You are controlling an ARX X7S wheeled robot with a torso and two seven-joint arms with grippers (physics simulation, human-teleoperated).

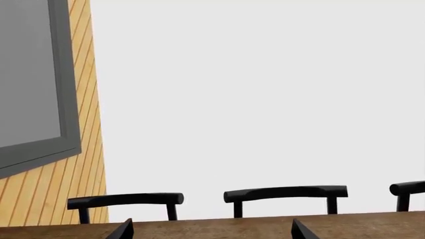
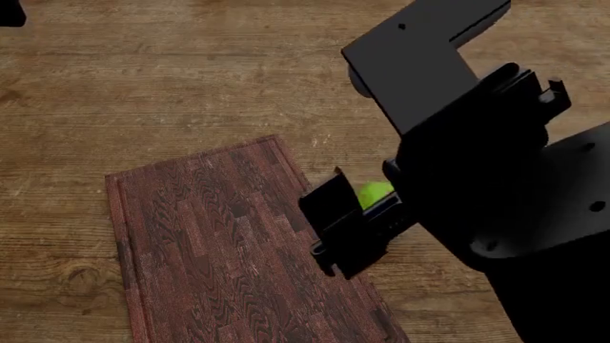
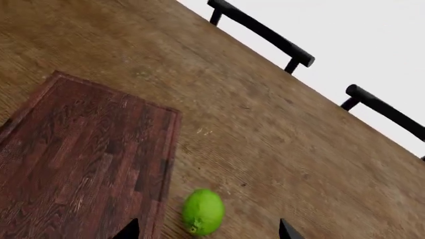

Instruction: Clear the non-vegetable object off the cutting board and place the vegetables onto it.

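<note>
One item near the tool: a smooth green lime-like fruit, long axis roughly parallel to the cutting board edge, lying on the table just beside it. Board dark, wavy-grained, bare where visible. Right gripper hovers nearest, fingers spread around it. No cupcake or tuber visible. Left gripper spread, facing the chairs.

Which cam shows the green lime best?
Right wrist view: the lime shows whole, lying on the table just off the cutting board's edge. In the head view only a green sliver peeks out behind the right gripper. Left wrist view doesn't show it.
</note>
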